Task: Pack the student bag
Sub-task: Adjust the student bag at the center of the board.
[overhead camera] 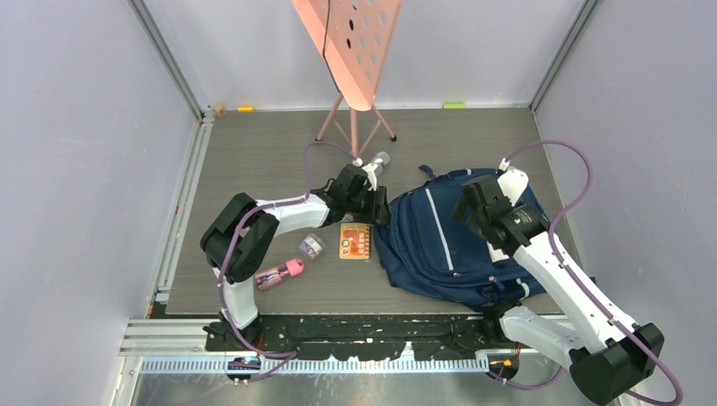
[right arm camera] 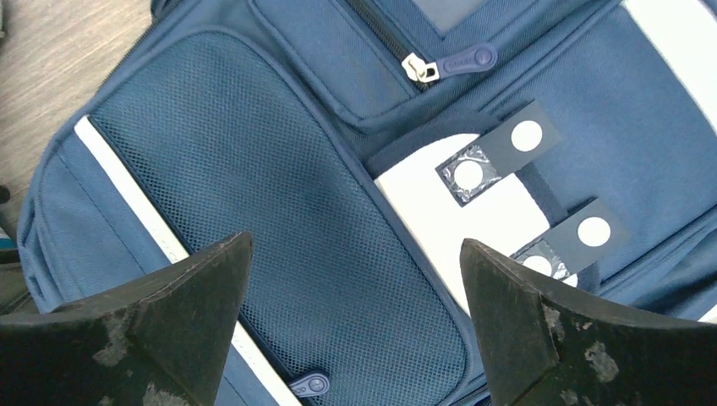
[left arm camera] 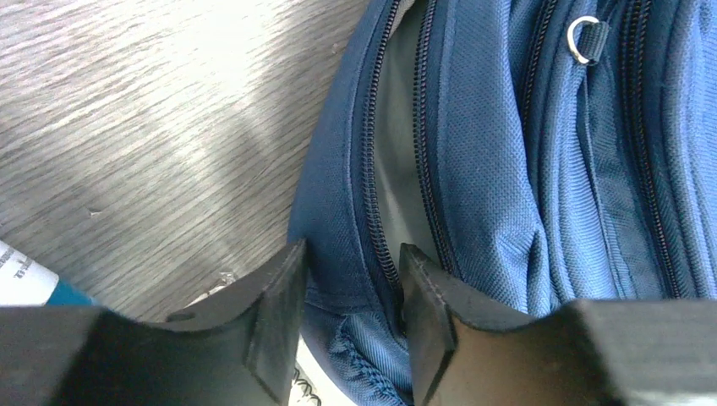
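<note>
Closest to the lens: left end effector (left arm camera: 351, 283), jaws at about half their spread, one finger on the outer side and the other at the open zip edge (left arm camera: 369, 169) of the student bag (overhead camera: 440, 245). Fabric between the fingers, but firmly pinched or only straddled, cannot tell.

Lies flat on the worktop (overhead camera: 254, 152), front face up, slumped and wrinkled. Looks soft and floppy, likely light while empty. Probably sags and folds wherever lifted, so no rigid edge to rely on. Best hold judged to be the stitched rim beside the zip teeth: thick enough to pinch, unlikely to slip. Smooth woven panels and the mesh pocket (right arm camera: 279, 211) more likely to bunch or slide. Zip pull (right arm camera: 461, 61) small, a fiddly target.

Over the bag's front, right end effector (right arm camera: 357, 249), spread wide, holding nothing, hovering clear of the mesh.

Just left of the bag, an orange card (overhead camera: 355, 240). Further left, a small round tin (overhead camera: 312, 246) and a pink case (overhead camera: 281, 272). Behind the bag, a pink stand (overhead camera: 351, 51).
</note>
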`<state>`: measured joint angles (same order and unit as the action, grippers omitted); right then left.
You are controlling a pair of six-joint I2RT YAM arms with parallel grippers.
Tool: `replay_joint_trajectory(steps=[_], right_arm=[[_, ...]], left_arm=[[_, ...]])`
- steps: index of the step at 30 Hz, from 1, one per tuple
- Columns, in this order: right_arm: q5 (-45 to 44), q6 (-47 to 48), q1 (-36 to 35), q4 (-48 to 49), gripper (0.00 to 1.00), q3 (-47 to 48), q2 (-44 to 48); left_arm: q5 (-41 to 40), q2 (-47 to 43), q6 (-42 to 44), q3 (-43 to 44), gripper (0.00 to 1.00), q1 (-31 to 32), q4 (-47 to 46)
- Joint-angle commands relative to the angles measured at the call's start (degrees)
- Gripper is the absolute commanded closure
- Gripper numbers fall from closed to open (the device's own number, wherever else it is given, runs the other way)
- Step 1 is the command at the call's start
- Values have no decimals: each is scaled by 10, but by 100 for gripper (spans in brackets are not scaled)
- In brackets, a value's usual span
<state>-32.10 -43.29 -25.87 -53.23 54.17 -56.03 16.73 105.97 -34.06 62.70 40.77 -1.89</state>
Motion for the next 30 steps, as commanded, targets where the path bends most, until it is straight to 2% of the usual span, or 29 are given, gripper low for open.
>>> replay_joint_trajectory(steps=[1,7,10,13,16,18,19,21,23,30], right_arm=[[19,-32,7,37,0,-26,15],[3,-28,12,56,2,-65,-9],[18,-21,13,77,7,-81,-16],[29,-9,15,107,10,-92,-25],[34,6,20,149,21,-105,-33],[42,19,22,172,32,-114,-40],[46,24,23,197,41,-121,-47],[46,41,25,236,54,-127,-61],[41,58,28,277,58,-130,-80],[68,105,37,454,59,-120,-182]], left_arm=[[23,-3,5,1,60,8,-53],[22,-4,7,-13,79,36,-60],[14,-8,4,-25,88,54,-61],[-5,-22,-7,-44,90,71,-71],[-29,-42,-21,-72,92,91,-84],[-34,-54,-35,-88,93,108,-103],[-38,-57,-40,-93,93,119,-107],[-53,-65,-47,-99,94,142,-108],[-75,-73,-58,-114,94,167,-119],[-122,-77,-92,-132,94,210,-160]])
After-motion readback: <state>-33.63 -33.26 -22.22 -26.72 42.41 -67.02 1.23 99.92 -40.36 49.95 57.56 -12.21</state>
